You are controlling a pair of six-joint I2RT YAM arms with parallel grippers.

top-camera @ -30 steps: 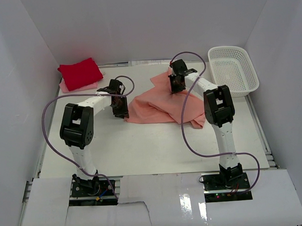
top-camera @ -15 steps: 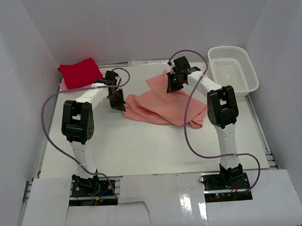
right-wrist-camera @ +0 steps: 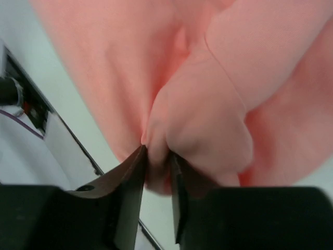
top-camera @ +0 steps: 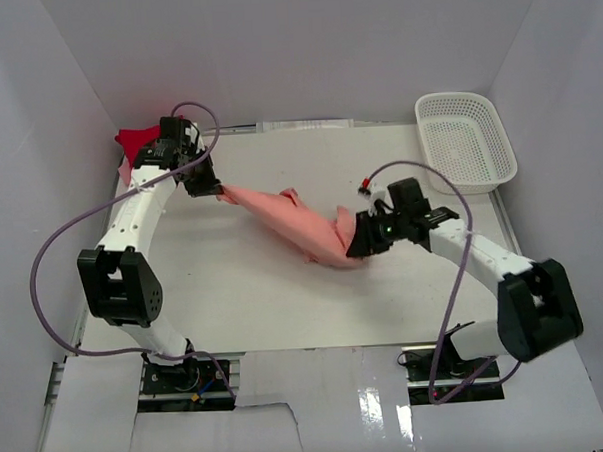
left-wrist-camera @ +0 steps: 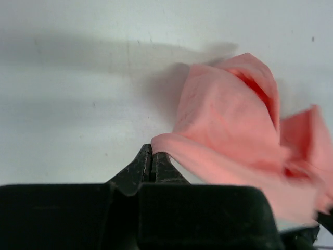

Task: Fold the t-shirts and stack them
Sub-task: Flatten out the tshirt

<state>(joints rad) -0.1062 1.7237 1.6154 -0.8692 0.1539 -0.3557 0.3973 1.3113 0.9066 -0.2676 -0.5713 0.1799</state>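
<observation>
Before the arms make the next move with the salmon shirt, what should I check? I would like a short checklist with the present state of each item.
1. Left end effector shut on one end of the salmon shirt: ok.
2. Right end effector shut on a fold at the other end: not ok, it is opening.
3. Shirt spread flat for folding: not ok. It hangs bunched in a narrow band between the two end effectors.
4. Shirt lifted off the table: ok, at least at its ends.
5. Red shirt apart from the salmon shirt: ok. It lies at the back left, partly behind the left arm.
6. Basket apart from the right arm: ok.
</observation>
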